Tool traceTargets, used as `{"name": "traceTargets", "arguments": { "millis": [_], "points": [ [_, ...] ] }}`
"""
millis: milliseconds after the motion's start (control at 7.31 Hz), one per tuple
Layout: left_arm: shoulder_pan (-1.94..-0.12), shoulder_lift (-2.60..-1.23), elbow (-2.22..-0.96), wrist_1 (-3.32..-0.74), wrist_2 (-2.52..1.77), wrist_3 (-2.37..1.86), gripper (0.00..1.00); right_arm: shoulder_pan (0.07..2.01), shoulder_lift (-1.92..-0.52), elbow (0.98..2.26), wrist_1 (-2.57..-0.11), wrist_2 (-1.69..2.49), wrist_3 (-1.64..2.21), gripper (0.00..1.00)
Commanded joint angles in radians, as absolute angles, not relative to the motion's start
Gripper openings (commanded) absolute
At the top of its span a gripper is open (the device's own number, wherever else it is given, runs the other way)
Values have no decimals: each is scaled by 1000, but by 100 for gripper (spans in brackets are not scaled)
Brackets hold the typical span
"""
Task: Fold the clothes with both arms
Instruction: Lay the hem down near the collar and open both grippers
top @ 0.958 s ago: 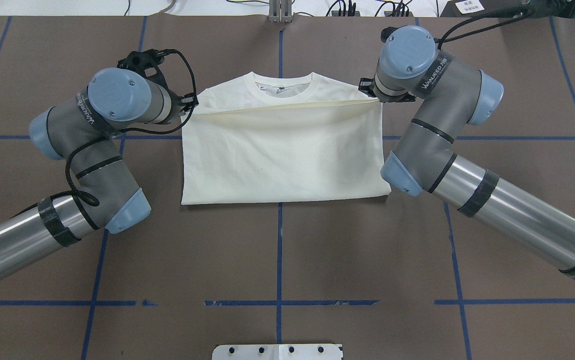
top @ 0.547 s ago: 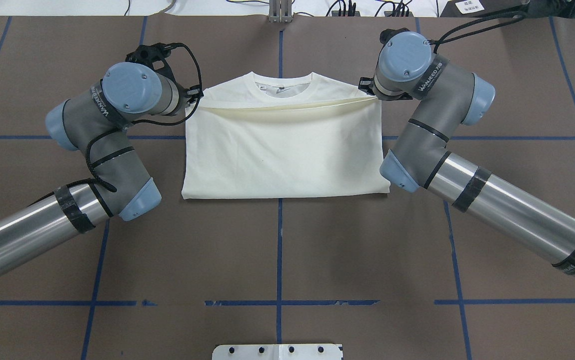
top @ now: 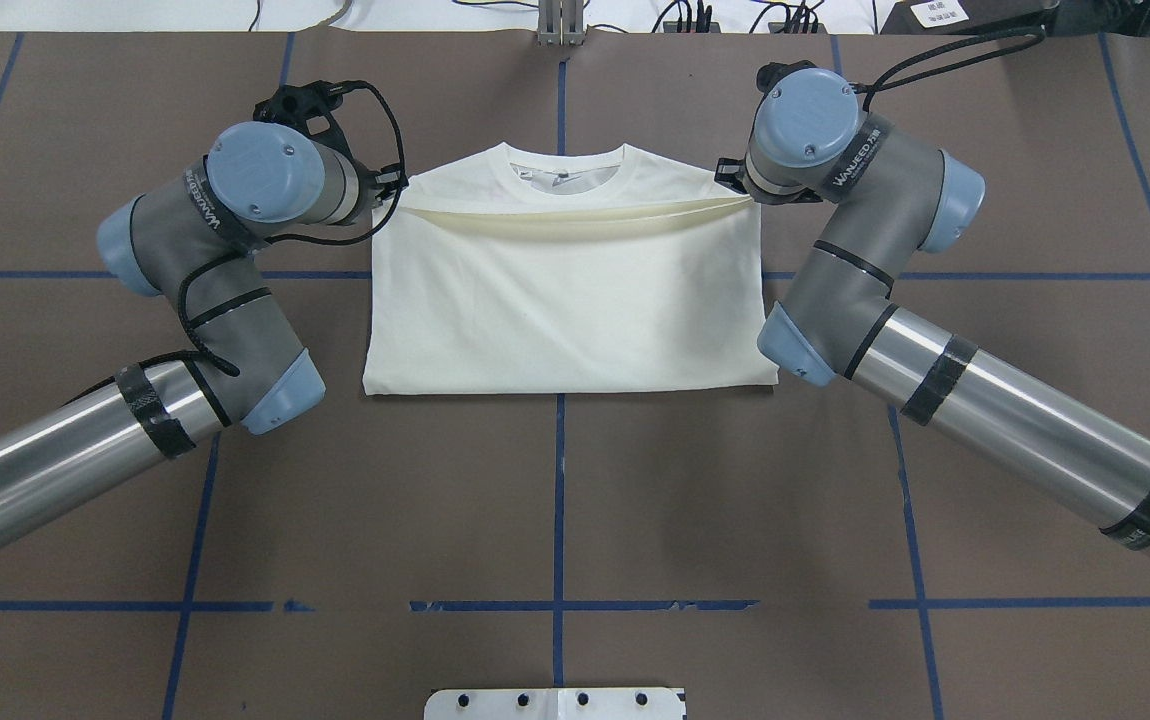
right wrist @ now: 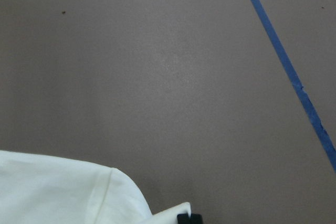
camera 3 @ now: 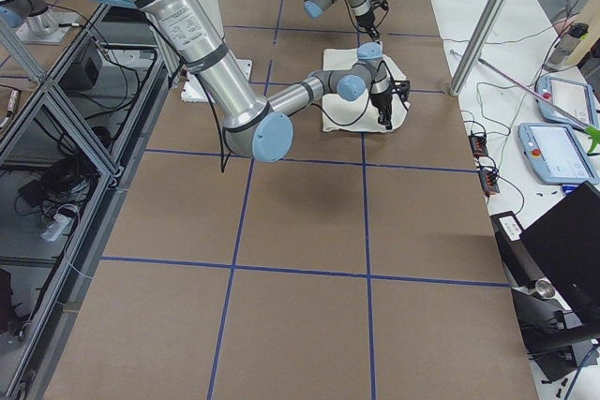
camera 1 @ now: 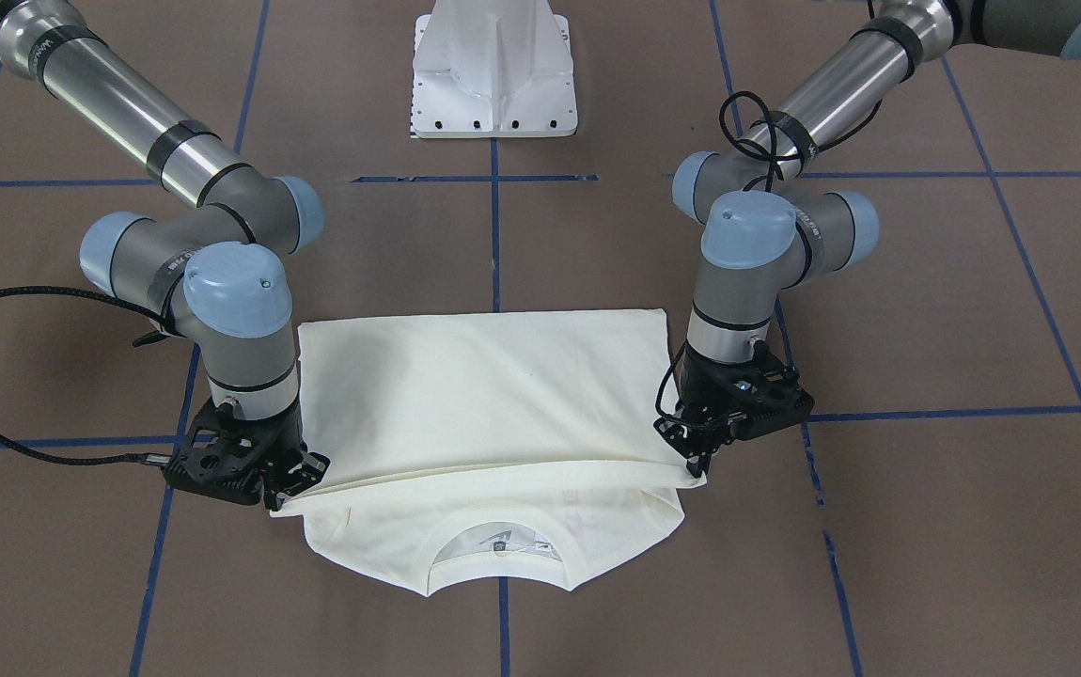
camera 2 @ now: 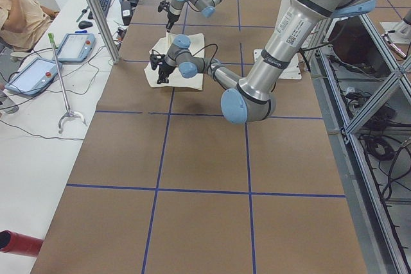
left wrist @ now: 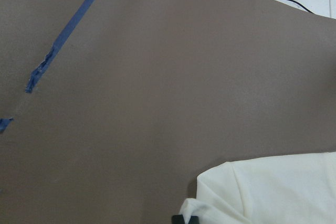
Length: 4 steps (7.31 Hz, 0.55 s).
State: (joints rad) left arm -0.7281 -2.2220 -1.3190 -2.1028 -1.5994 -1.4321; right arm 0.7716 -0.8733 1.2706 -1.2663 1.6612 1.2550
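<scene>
— So where's the shirt point(top: 565, 300)?
— Flat in the middle of the table point(top: 555, 500), hem doubled up toward the collar. The left gripper point(camera 1: 697, 465) and right gripper point(camera 1: 289, 493) each look clenched on a hem corner, with the edge slung between them.
— Handling?
— Light and limp, likely to sag and crease. Nothing fragile. I'd hold those corners spread apart, so the edge lands straight.

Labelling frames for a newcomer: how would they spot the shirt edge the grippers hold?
On the brown table, find the cream shirt. The held edge is the raised line across it just short of the collar, pinched at its ends by the left gripper and right gripper; its other edges lie flat.
</scene>
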Motion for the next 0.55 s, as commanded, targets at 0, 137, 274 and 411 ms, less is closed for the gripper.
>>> {"name": "traceTargets", "arguments": {
  "millis": [0, 137, 274, 411],
  "points": [
    [-729, -2221, -1272, -2164, -1598, -1433, 10, 772, -867, 1269, -1266, 1661, 1255, 0],
    [-732, -2220, -1264, -2167, -1600, -1431, 24, 772, -845, 1261, -1266, 1661, 1258, 24],
    [-735, -2215, -1266, -2169, -1603, -1433, 57, 772, -838, 1259, -1266, 1661, 1262, 35],
    [-738, -2215, -1266, -2198, -1606, -1431, 64, 778, -835, 1261, -1264, 1669, 1269, 42]
  ]
}}
